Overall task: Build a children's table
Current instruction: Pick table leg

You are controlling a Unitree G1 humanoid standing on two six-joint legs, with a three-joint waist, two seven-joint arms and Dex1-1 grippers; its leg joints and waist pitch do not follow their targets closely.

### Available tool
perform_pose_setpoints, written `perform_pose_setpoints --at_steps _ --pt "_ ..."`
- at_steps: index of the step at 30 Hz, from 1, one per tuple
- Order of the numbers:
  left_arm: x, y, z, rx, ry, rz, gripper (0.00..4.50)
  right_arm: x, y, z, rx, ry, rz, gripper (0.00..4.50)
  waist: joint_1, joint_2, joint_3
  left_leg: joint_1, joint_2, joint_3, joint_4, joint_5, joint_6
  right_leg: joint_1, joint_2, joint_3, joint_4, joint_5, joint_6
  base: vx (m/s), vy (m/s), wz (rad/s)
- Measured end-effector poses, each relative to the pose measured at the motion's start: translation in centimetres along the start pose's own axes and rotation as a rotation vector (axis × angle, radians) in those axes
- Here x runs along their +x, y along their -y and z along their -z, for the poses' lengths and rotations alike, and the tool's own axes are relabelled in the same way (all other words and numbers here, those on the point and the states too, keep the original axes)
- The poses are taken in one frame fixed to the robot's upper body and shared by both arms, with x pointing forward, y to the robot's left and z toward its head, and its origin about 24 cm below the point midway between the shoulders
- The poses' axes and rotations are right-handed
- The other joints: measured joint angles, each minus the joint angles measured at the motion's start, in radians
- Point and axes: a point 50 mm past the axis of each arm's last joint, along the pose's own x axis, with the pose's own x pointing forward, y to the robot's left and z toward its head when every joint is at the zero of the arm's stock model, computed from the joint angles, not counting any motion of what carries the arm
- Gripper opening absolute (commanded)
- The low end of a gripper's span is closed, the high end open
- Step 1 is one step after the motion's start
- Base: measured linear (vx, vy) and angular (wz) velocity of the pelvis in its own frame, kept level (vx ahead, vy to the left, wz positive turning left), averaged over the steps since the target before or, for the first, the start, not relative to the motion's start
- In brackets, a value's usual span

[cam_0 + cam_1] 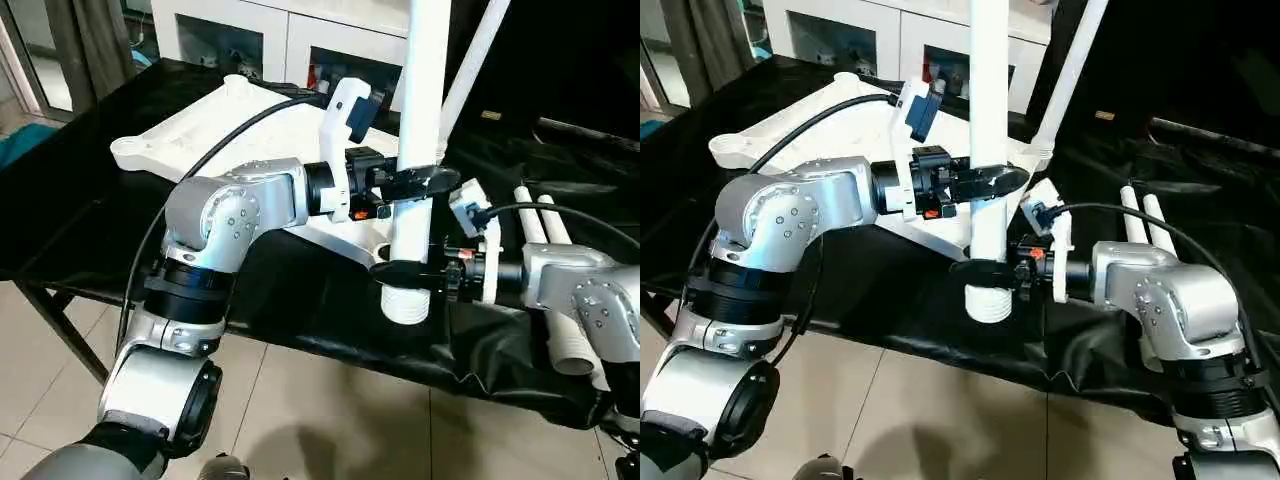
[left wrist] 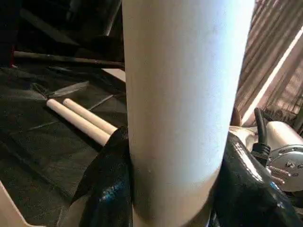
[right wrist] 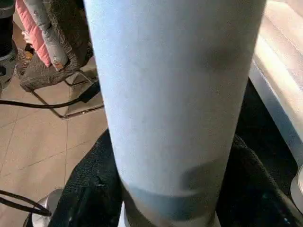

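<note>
The left hand (image 1: 418, 182) is clamped around the upright white tapered plastic tube leg (image 1: 420, 130), and the right hand (image 1: 408, 274) wraps its ribbed lower end, just off the black-draped worktop (image 1: 80, 200) edge. The upturned ribbed white plastic tabletop (image 1: 240, 125) lies behind. The leg looks light, stiff and slick, so a low hold by the ribbing probably suits it best.

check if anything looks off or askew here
One thing stands out: the leg held upright by the left gripper and right gripper hangs past the black table's edge, threaded end over the floor, not in any socket. Another leg already fitted to the tabletop leans at a slant. Two spare legs lie flat.
</note>
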Motion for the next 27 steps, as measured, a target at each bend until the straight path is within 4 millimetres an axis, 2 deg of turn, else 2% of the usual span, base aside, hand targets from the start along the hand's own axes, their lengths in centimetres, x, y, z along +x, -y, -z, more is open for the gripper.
perform_pose_setpoints --at_steps 2,4,10,13,15,18,20,22,25,26,27 --pt "0.0 0.0 0.0 0.0 0.0 0.0 1.86 0.0 0.0 0.0 -0.001 0.001 0.0 1.98 0.0 0.0 0.0 0.0 0.0 0.0 0.0 0.0 0.0 0.0 0.0 0.0 0.0 0.0 0.0 0.0 0.0 0.0" --pt "0.0 0.0 0.0 0.009 0.001 -0.01 2.42 0.1 0.0 0.0 -0.002 0.005 0.003 1.98 0.0 0.0 0.0 0.0 0.0 0.0 0.0 0.0 0.0 0.0 0.0 0.0 0.0 0.0 0.0 0.0 0.0 0.0" --pt "0.1 -0.2 -0.5 0.016 0.11 -0.028 2.98 1.5 0.0 0.2 0.027 0.11 0.036 1.95 -0.003 0.002 0.0 0.0 0.0 0.0 0.0 0.0 0.0 0.0 0.0 0.0 0.0 0.0 -0.001 0.0 0.0 0.0" --pt "0.3 -0.1 -0.5 0.008 0.249 -0.015 3.0 1.4 0.3 -0.7 0.05 0.233 0.09 1.95 -0.003 0.003 0.0 0.0 0.0 0.0 0.0 0.0 0.0 0.0 0.0 0.0 -0.001 0.001 -0.001 0.0 0.0 0.0" --pt "0.3 -0.5 -1.2 -0.029 0.454 -0.068 3.01 1.2 0.4 -1.4 0.069 0.347 0.119 1.95 -0.001 0.003 0.0 0.0 0.0 -0.001 0.0 0.0 0.0 0.001 0.0 -0.001 -0.001 0.001 -0.001 0.0 0.0 0.0" --pt "-0.3 -1.1 -1.7 -0.04 0.605 -0.141 3.01 1.0 0.5 -1.8 0.098 0.467 0.159 1.95 -0.004 0.008 -0.001 0.001 0.0 -0.002 0.0 0.0 0.0 0.002 0.0 -0.001 -0.002 0.002 -0.001 0.0 0.0 0.0" --pt "-0.8 -1.4 -1.6 -0.044 0.634 -0.173 3.01 0.8 0.6 -1.6 0.112 0.509 0.197 1.95 -0.005 0.012 -0.002 0.001 0.0 -0.002 -0.001 0.0 0.0 0.003 0.0 -0.001 -0.003 0.002 0.0 0.0 0.0 0.0" --pt "-1.7 -2.1 -0.4 0.065 0.579 -0.307 3.01 0.4 1.0 -1.2 0.095 0.541 0.34 1.95 -0.005 0.025 -0.006 0.001 0.0 -0.003 -0.002 0.0 0.0 0.004 0.001 -0.002 -0.007 0.003 0.001 0.0 0.0 0.0" --pt "-3.4 -3.9 2.8 0.238 0.4 -0.582 3.01 -0.3 1.9 0.6 0.022 0.504 0.586 1.95 -0.009 0.047 -0.008 0.001 -0.001 -0.003 -0.004 0.0 0.0 0.006 0.001 -0.001 -0.012 0.004 0.007 0.0 0.0 0.0" --pt "-5.2 -4.5 4.3 0.274 0.341 -0.707 3.01 -0.4 1.7 2.1 -0.028 0.456 0.691 1.95 -0.01 0.054 -0.012 0.0 -0.001 -0.003 -0.007 0.0 -0.001 0.004 0.001 -0.001 -0.014 0.003 0.009 0.0 0.0 0.0" --pt "-6.6 -4.9 5.6 0.273 0.308 -0.781 3.01 -0.6 1.4 3.5 -0.035 0.42 0.741 1.95 -0.012 0.056 -0.012 0.001 -0.001 -0.002 -0.008 0.0 -0.001 0.005 0.001 -0.001 -0.013 0.002 0.009 0.0 0.0 0.0"
